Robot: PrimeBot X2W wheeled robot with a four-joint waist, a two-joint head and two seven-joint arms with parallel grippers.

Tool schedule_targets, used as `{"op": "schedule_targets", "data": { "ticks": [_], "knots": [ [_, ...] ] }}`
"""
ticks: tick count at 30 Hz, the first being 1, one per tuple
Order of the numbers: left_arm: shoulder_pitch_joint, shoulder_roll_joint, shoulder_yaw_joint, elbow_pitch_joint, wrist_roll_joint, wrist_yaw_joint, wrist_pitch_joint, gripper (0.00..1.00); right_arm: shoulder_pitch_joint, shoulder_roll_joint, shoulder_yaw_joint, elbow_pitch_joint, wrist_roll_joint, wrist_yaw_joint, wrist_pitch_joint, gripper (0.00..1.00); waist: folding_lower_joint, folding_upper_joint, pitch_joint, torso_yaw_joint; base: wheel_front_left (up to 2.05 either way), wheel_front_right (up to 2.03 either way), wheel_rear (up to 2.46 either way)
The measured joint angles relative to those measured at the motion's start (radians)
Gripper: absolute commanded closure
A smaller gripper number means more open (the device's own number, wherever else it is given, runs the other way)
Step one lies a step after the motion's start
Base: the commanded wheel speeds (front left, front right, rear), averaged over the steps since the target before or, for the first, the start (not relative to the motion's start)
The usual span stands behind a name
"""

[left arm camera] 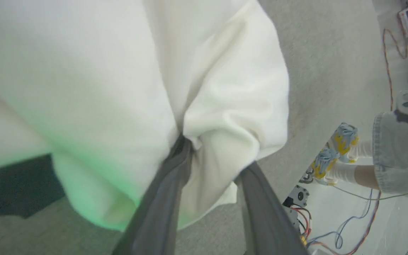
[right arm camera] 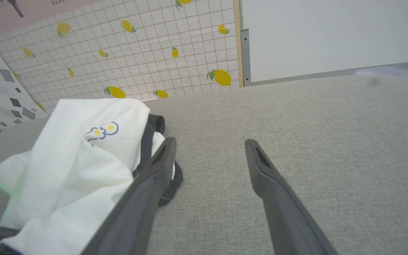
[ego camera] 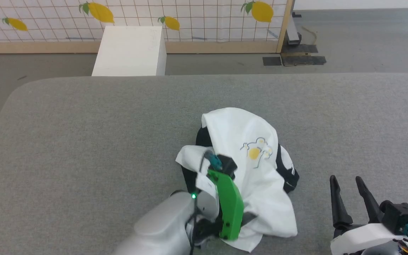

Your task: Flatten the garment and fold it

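Head view: soft, crumpled garment (ego camera: 250,148) lies on fuzzy gray table (ego camera: 83,141). The left gripper (left arm camera: 216,154) is parted around a fold; the right gripper (ego camera: 345,179), at four o'clock, spreads wide, empty.

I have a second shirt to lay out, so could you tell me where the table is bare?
Bare: the table left of the garment, out to its rounded edge; the far strip behind the garment; the far right. Crowded: near middle, left gripper in the garment, right gripper beside it.

Test lab: lemon-print backdrop panel (ego camera: 48,21) and loose wiring (left arm camera: 306,226)
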Motion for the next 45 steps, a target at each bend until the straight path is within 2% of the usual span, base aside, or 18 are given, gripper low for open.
{"op": "schedule_targets", "data": {
  "ticks": [6,10,15,19,24,28,34,38,40,41,45],
  "knots": [
    [-0.025,0.012,0.212,-0.122,-0.126,0.03,-0.125,0.0,0.001,-0.001,-0.003,0.014,0.004,0.0,-0.001,0.0,0.0,0.0,-0.029,0.011,0.0,0.0,0.0],
    [-0.077,0.086,0.339,-0.167,-0.116,0.076,-0.277,0.0,0.002,0.0,-0.001,0.019,0.01,0.0,0.003,0.0,0.0,0.0,-0.052,0.017,0.0,0.0,0.0],
    [-0.079,0.221,0.437,-0.18,0.001,0.133,-0.538,0.0,0.003,-0.001,0.003,0.022,0.015,0.0,0.026,0.0,0.0,0.0,-0.07,0.019,0.0,0.0,0.0],
    [0.001,0.303,0.477,-0.205,0.102,0.192,-0.724,0.0,0.01,0.0,0.005,0.021,0.015,0.0,0.051,0.0,0.0,0.0,-0.077,0.023,0.0,0.0,0.0],
    [0.142,0.366,0.527,-0.296,0.242,0.218,-0.761,0.0,0.019,0.0,-0.002,0.019,0.021,0.0,0.071,0.0,0.0,0.0,-0.074,0.031,0.0,0.0,0.0],
    [0.288,0.357,0.632,-0.413,0.331,0.213,-0.765,0.0,0.019,0.0,-0.004,0.015,0.024,0.0,0.08,0.0,0.0001,0.0,-0.066,0.031,0.0,0.0,0.0],
    [0.475,0.277,0.782,-0.541,0.416,0.163,-0.765,0.0,0.017,0.0,-0.007,0.014,0.024,0.0,0.117,0.0,0.0,0.0,-0.056,0.022,0.0,0.0,0.0],
    [0.547,0.23,0.825,-0.568,0.48,0.134,-0.765,0.0,-0.002,-0.001,-0.006,0.018,0.028,0.0,0.189,0.0,0.0,0.0,-0.048,0.014,0.0,0.0,0.0],
    [0.567,0.214,0.828,-0.572,0.507,0.12,-0.765,0.0,-0.026,0.0,-0.004,0.021,0.028,0.0,0.246,0.0,0.0001,0.0,-0.044,0.011,0.0,0.0,0.0],
    [0.576,0.194,0.837,-0.578,0.532,0.109,-0.765,0.0,-0.092,0.0,-0.003,0.039,0.027,0.0,0.381,0.0,0.0001,0.0,-0.035,0.008,0.0,0.0,0.0],
    [0.576,0.175,0.847,-0.589,0.561,0.092,-0.765,0.0,-0.199,-0.001,-0.002,0.057,-0.03,0.0,0.585,0.0,0.0,0.0,-0.018,0.013,0.0,0.0,0.0]
  ]
}}
